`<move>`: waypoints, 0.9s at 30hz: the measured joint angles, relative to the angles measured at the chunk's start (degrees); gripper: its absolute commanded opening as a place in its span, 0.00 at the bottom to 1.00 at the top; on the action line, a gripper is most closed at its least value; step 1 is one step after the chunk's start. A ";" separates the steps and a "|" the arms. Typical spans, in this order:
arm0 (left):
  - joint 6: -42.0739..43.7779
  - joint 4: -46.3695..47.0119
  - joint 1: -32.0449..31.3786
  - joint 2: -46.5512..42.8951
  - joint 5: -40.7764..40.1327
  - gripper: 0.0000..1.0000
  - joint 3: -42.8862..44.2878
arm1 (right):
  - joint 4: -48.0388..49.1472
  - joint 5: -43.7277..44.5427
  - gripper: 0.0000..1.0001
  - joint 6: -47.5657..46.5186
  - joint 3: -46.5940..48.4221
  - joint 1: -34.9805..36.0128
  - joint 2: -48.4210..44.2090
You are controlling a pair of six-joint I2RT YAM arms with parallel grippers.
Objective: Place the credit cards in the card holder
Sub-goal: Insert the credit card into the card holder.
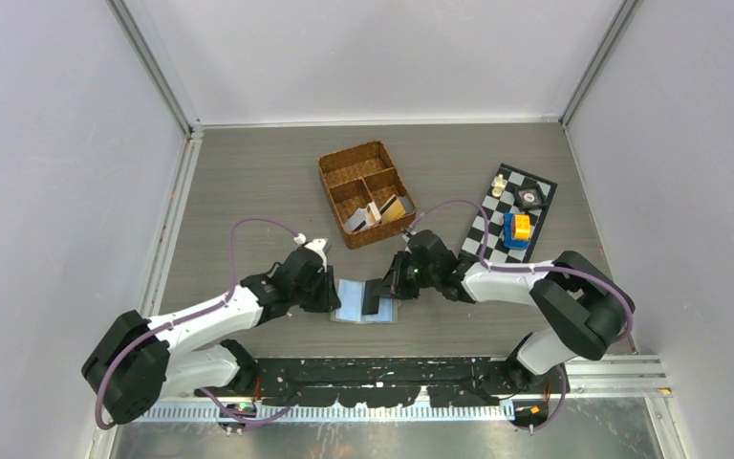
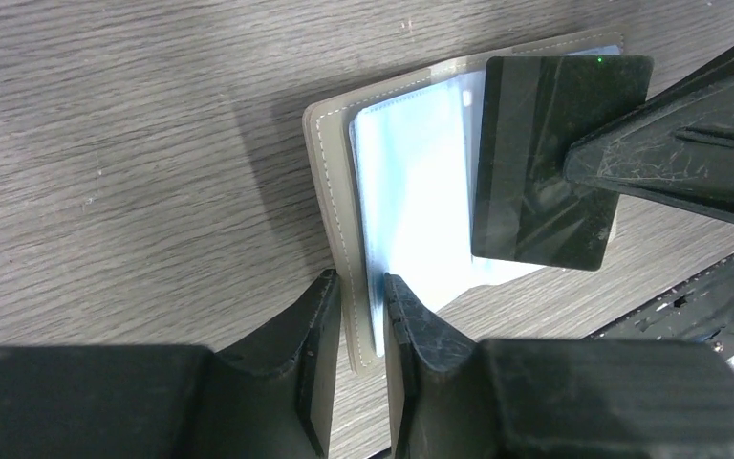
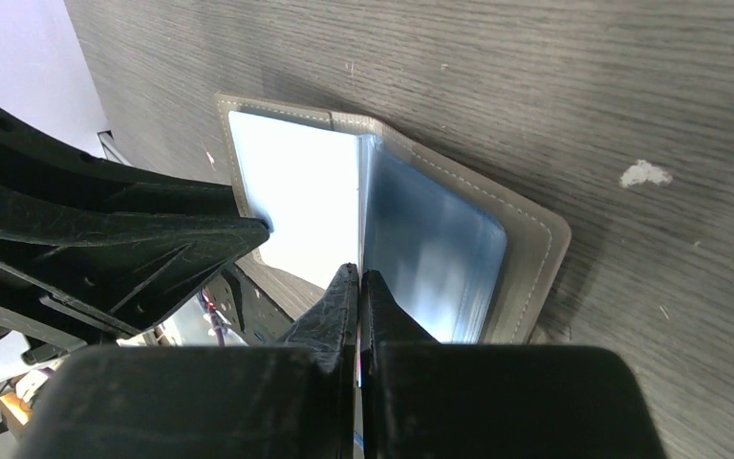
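Left wrist view gave the best look. The grey-olive folding card holder lay open on the wood-grain desk, between the two arms, with its clear light-blue plastic sleeves fanned up. Just over them hung a thin dark plastic credit card with a darker stripe. It was held at one end by the right pincer, whose fingers were closed tight on it. The left pincer stood with its fingers close either side of the holder's near edge, cover and sleeves between them. Whether they had actually bitten I could not tell.

To my eye the step in hand was inserting this card: holder steadied, card lined up. The next move called for tipping the card's free edge into a sleeve mouth and sliding it home without the holder skating.

Further back stood a brown wicker compartment basket holding more cards. Off to the right lay a black-and-white chequered mat with small pieces on it. Only the floppy sleeves and the crowding of the two pincers looked troublesome.
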 measured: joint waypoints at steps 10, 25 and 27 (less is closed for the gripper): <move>0.37 0.02 0.02 1.60 -1.18 0.17 -0.26 | 6.91 -2.01 0.00 2.32 -0.63 0.00 4.85; 0.37 0.28 0.07 2.19 -1.25 0.17 -0.42 | 5.44 -2.51 0.00 2.82 0.87 0.00 7.15; 0.37 0.39 0.09 2.19 -1.25 0.17 -0.50 | 4.17 -2.51 0.01 2.45 1.40 0.00 7.06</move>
